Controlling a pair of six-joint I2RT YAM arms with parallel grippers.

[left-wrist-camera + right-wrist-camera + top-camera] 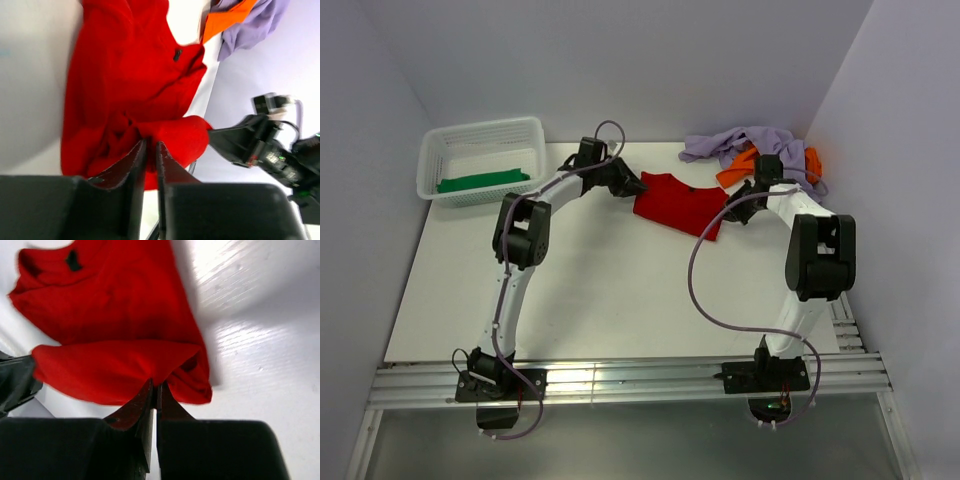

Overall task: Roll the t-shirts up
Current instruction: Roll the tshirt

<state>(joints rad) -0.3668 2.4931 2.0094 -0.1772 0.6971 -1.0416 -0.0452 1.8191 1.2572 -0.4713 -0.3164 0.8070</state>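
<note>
White table (600,290) | right tool (154,385) pinches red t-shirt (110,315) | left tool (149,145) pinches it too

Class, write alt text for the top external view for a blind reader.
Two robot arms reach across a white table, left hand and right hand at opposite edges of a folded red t-shirt. A green t-shirt lies in a white basket back left; a lavender t-shirt and an orange t-shirt are heaped back right.

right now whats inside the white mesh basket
The white mesh basket holds a green t-shirt, lying as a long bundle across its floor. No other item shows inside. Whatever may be under the shirt is covered.
</note>
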